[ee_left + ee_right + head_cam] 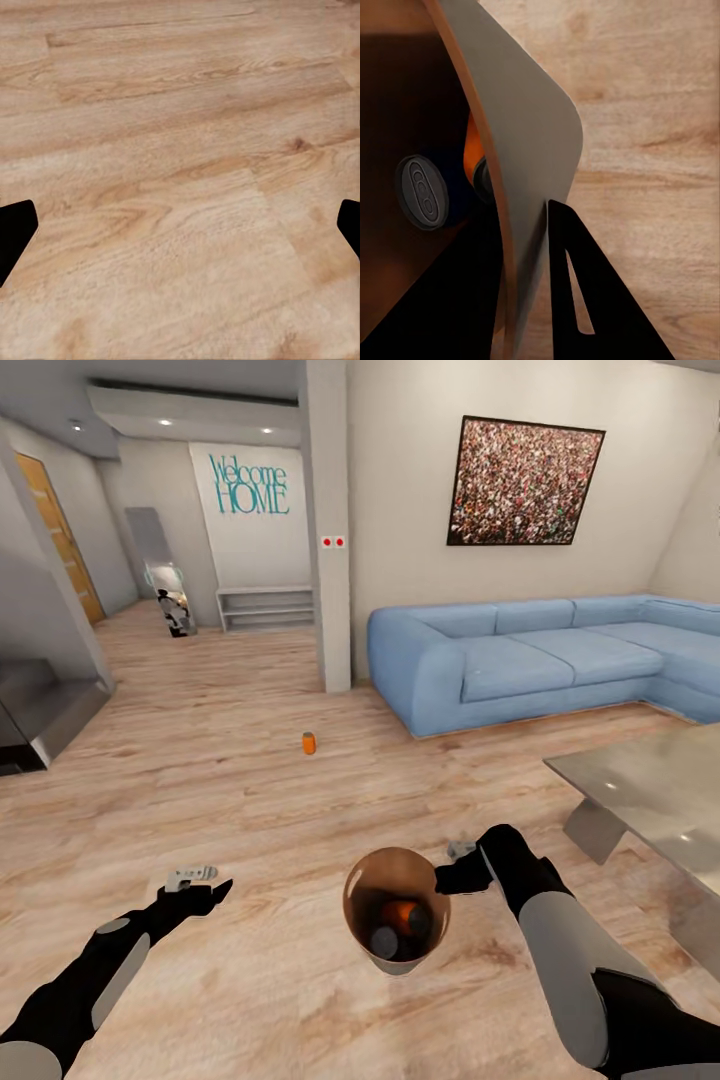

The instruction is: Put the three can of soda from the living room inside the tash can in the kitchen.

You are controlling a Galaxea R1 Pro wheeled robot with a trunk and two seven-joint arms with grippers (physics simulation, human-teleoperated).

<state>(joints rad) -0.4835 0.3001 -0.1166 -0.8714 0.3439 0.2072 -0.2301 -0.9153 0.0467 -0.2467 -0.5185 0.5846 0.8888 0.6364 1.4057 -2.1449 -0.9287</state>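
Note:
The trash can [395, 850] hangs just above the wood floor in front of me, its brown inside facing up. My right gripper [445, 878] is shut on its rim, one finger inside the wall [536, 150] and one finger [585, 300] outside. Two soda cans lie inside it: an orange one [405, 913] and a dark blue one with a grey top [384, 940], whose grey top [421, 191] also shows in the right wrist view. A third, orange can [309, 743] stands upright on the floor farther ahead. My left gripper [195, 880] is open over bare floor [180, 150].
A long blue sofa [520, 660] runs along the right wall. A low grey coffee table [650, 780] stands at my right. A white pillar [330, 530] rises behind the floor can. Grey stairs [40, 710] are at the left; a hallway with a shelf [265, 608] lies beyond.

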